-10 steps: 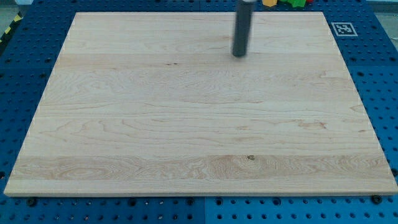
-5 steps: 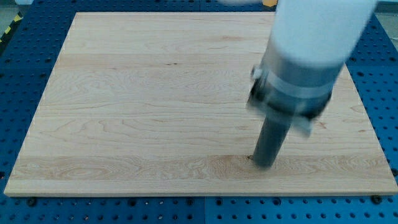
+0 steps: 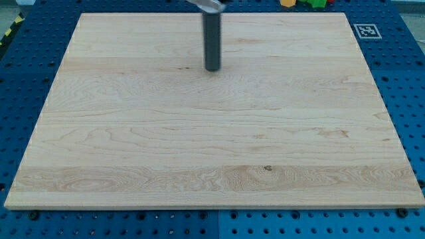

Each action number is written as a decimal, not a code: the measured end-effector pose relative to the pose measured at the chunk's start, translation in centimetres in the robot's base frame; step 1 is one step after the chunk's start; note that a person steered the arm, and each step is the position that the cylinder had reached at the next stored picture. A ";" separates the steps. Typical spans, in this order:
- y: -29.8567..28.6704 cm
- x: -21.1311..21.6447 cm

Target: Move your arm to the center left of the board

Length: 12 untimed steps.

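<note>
The pale wooden surface (image 3: 133,153) lies bare across its near and middle parts, my tip (image 3: 212,69) resting on it toward the view's top near centre, no pincer showing, while yellow (image 3: 287,2), red (image 3: 309,2) and green (image 3: 319,2) blocks, shapes seemingly cropped, sit at the far edge.
</note>
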<state>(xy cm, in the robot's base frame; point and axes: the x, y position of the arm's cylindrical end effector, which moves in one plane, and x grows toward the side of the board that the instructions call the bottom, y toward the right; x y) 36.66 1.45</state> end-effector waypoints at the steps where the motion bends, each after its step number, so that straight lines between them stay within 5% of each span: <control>1: -0.8 -11.7; 2: 1.4 -5.4; 3: 3.6 6.9; 4: -3.6 4.5; 5: -4.1 -6.3; 6: -2.3 -11.1; 8: 2.3 8.6; 9: -3.3 20.7; 10: -17.1 22.7; 11: -27.2 16.2; 12: -25.2 3.0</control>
